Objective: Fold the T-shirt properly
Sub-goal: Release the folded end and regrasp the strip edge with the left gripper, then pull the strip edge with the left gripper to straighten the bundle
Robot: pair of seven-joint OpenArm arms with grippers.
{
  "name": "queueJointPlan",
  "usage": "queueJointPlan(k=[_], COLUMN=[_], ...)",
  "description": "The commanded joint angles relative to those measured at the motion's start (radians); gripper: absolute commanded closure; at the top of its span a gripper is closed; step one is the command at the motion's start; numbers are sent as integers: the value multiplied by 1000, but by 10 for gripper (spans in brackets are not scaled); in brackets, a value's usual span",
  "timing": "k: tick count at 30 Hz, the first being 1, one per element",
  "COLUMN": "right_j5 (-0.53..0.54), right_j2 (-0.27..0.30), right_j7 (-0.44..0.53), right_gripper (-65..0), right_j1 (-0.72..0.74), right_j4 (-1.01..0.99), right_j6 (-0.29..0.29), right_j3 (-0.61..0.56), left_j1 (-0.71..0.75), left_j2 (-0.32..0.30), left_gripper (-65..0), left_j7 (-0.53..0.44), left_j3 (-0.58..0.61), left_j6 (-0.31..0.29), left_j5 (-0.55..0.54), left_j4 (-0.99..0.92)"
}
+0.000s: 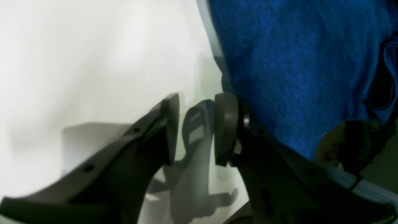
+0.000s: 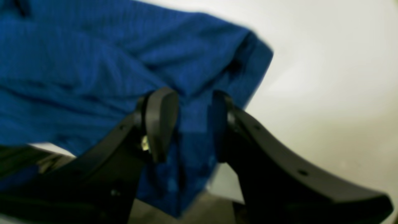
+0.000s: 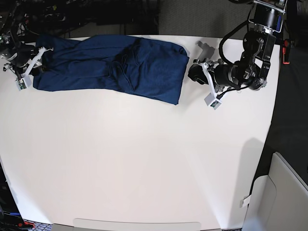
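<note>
- Already the T-shirt (image 3: 110, 67) lies along the desk's (image 3: 144, 159) far edge as a long, rumpled band; I judge further folds remain.
- Left end effector (image 1: 196, 129): parted, empty, just beside the cloth.
- Right end effector (image 2: 186, 124): part-open and empty, above the cloth's end.
- White desk, otherwise bare; dark surroundings.

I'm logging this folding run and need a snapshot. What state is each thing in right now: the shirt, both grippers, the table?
T-shirt: lying bunched and wrinkled along the table's far edge, not neatly folded.
Left gripper: open, empty, beside the shirt's edge.
Right gripper: jaws parted with nothing between them, above the shirt's end.
Table: white, bearing the shirt.
</note>
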Motion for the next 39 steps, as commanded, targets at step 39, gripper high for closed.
queueJointPlan(k=[39], right_j5=[4], right_j2=[53], right_j7=[17], right_gripper=[-209], right_j1=[-36], right_j4=[14], right_j6=[-1], right_j3=[12], left_j1=[37], left_j2=[139], left_gripper=[-197], left_j7=[162], left_j3=[-84], left_j6=[-1], left_j5=[-302], left_j4=[-1])
